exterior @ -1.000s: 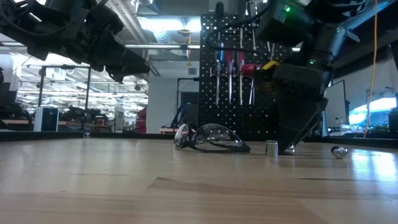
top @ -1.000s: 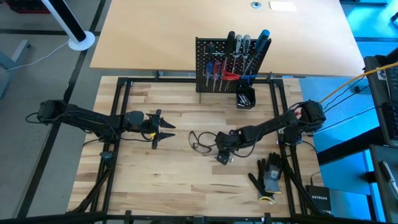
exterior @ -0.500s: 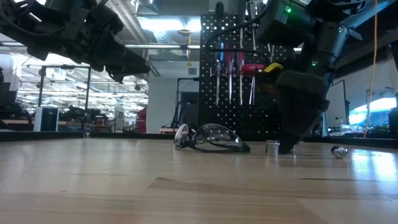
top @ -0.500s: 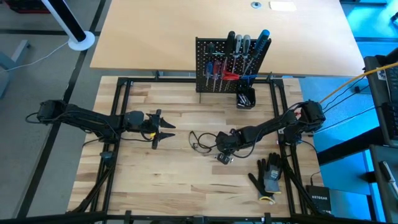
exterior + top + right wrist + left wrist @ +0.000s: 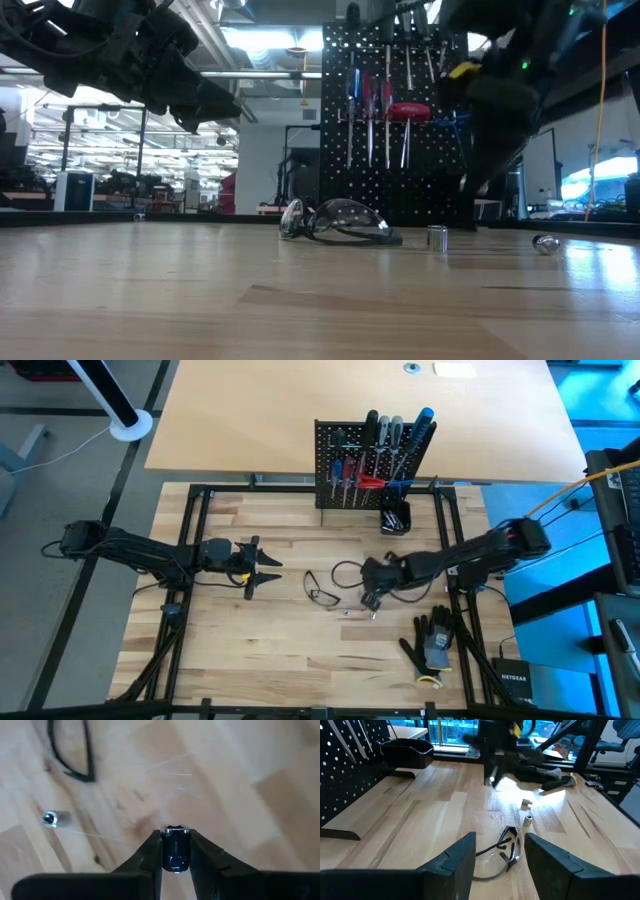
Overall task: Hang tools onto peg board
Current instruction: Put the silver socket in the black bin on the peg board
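Above the middle of the desk (image 5: 270, 650), the right gripper (image 5: 174, 851) hung clear of the wood with its fingers (image 5: 150, 852) clenched on a small shiny metal socket (image 5: 175, 847), which stood upright between them in the right wrist view. In the high view this right gripper sat just to the right of a pair of safety glasses (image 5: 330, 584) lying on the boards. A second small metal socket (image 5: 50, 818) lay loose on the desk near the glasses, and the low view showed that piece (image 5: 437, 237) standing just beside the lens, with another rounded metal bit (image 5: 545, 243) farther off to the side. The left gripper (image 5: 262, 567) waited over the left part of the desk, its fingers (image 5: 455, 865) spread apart and grasping nothing, pointed toward the glasses. At the far edge of the desk the peg board (image 5: 340, 468) stood upright, and the tools (image 5: 372, 460) hung on it in a row: screwdrivers with red, blue, black and grey handles, their thin shafts pointing down in the low view. A small black cup (image 5: 395, 518) sat at the foot of the board on its right side. Black gloves (image 5: 432, 640) lay in a heap near the front right corner, well apart from the board.
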